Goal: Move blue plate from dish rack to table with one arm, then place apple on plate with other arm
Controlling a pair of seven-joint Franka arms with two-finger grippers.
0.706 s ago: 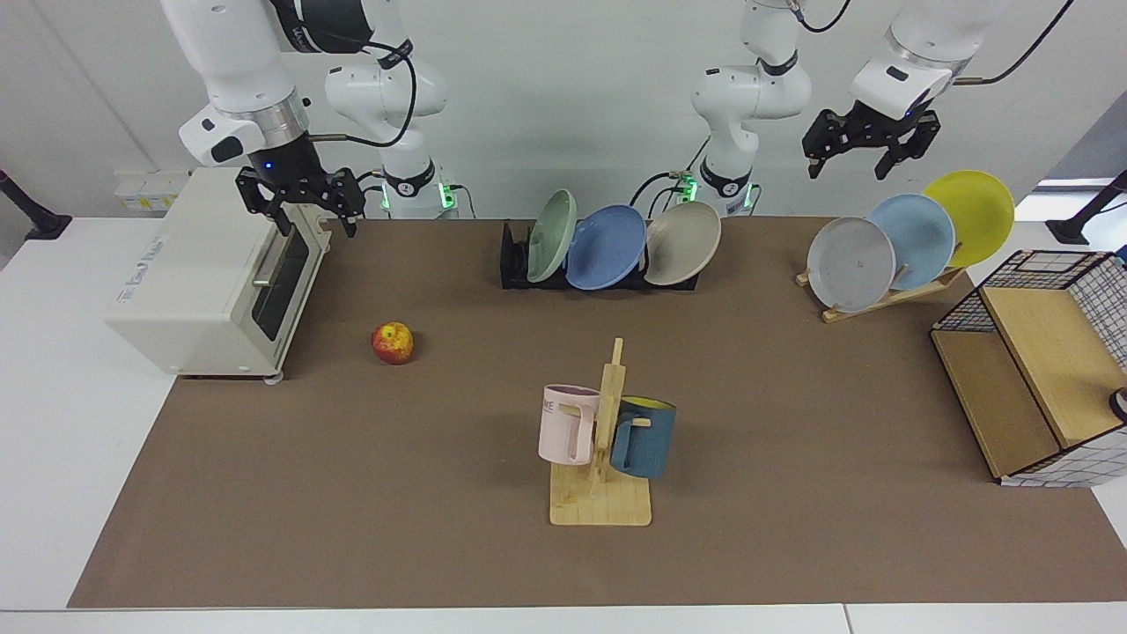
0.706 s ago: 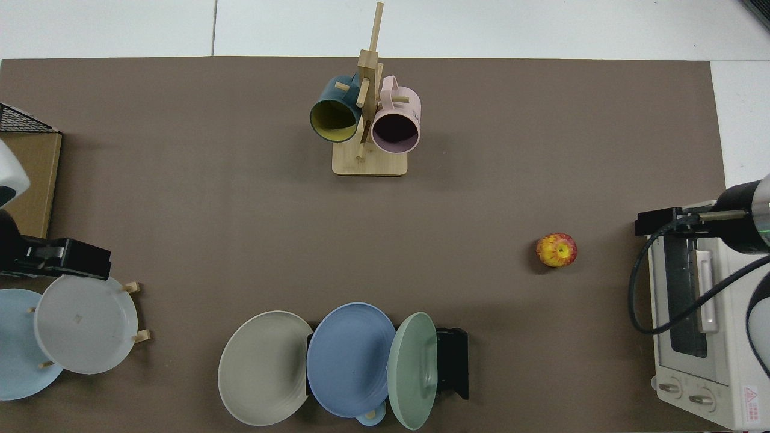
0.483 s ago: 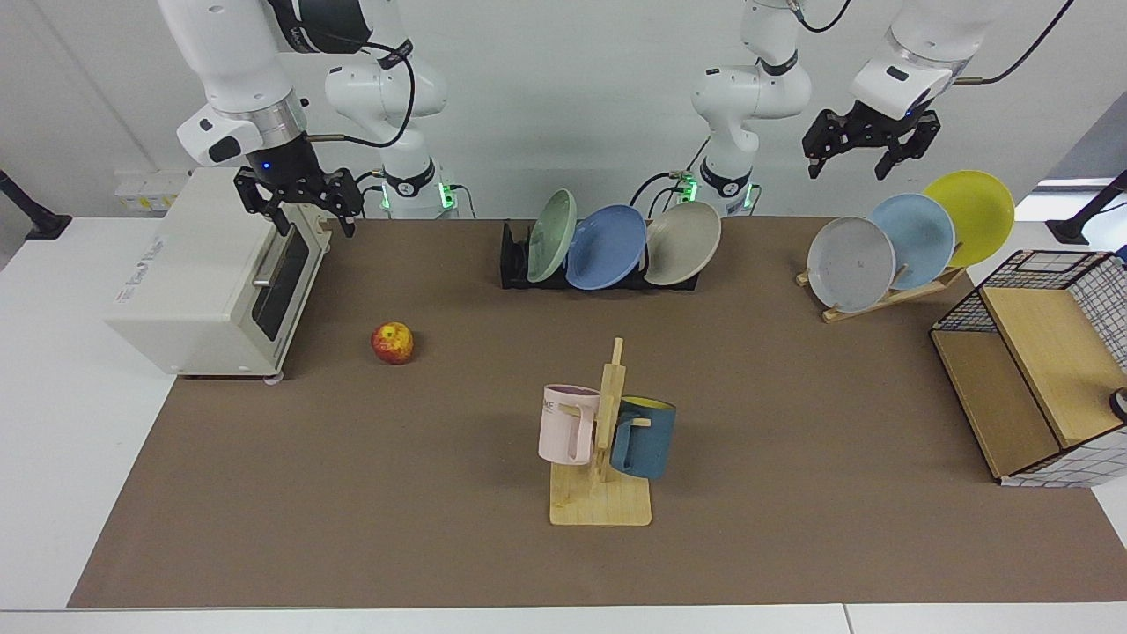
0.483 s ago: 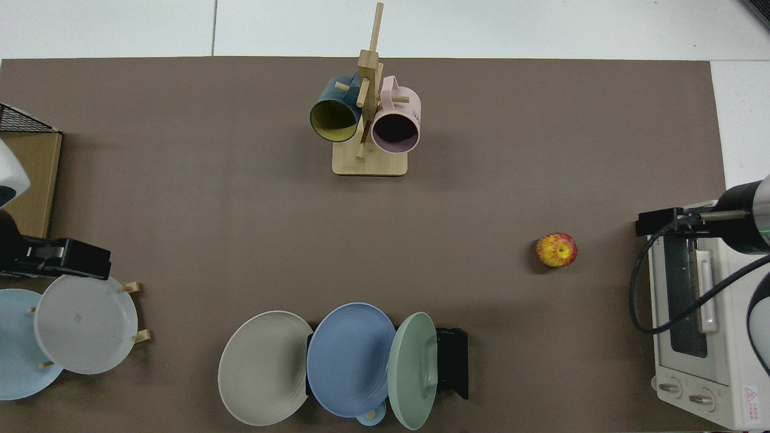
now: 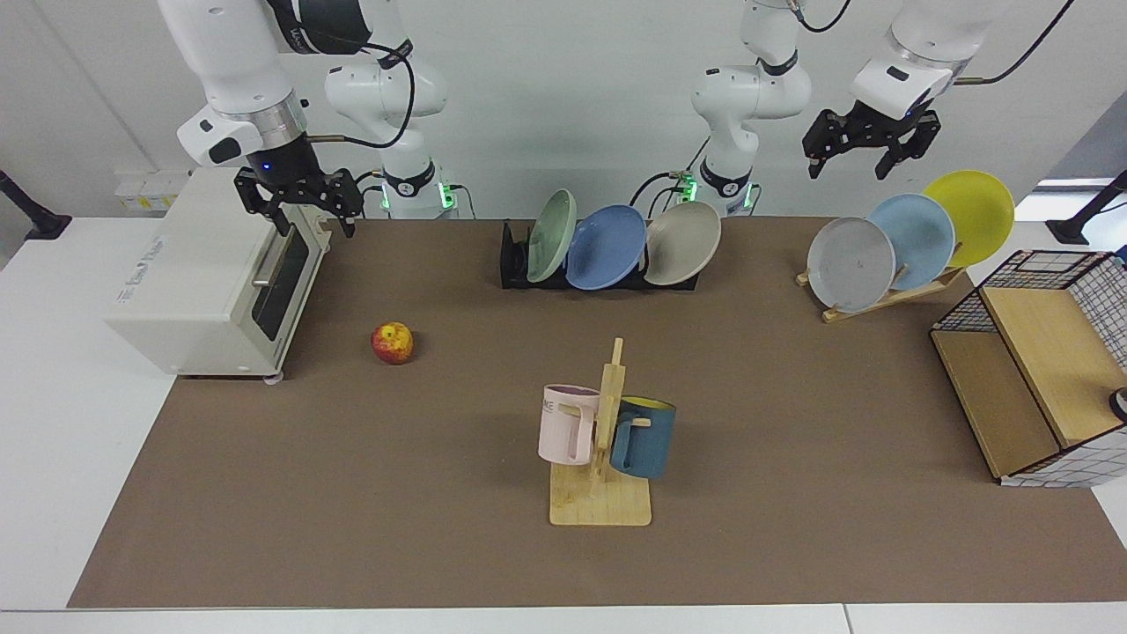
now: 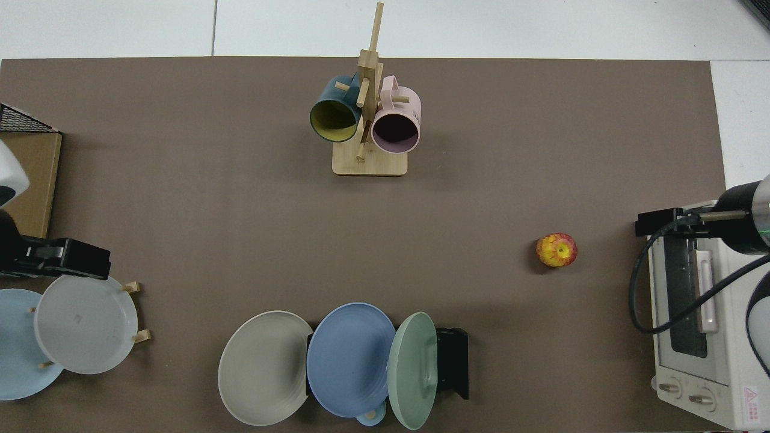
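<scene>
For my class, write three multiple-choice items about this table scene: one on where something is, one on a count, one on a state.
1. Where is the apple?
A. On the brown mat near the toaster oven
B. On the blue plate
C. Inside the wire basket

2. How many plates stand in the black dish rack?
A. Two
B. Three
C. Five

3. What state is the left gripper in?
A. Shut on a plate
B. Shut on the apple
C. Open, holding nothing

Answers:
1 A, the apple lies bare on the mat beside the oven.
2 B, green, blue and beige plates lean in its slots.
3 C, it hangs open above the wooden plate rack; the right gripper is open too, over the oven.
</scene>
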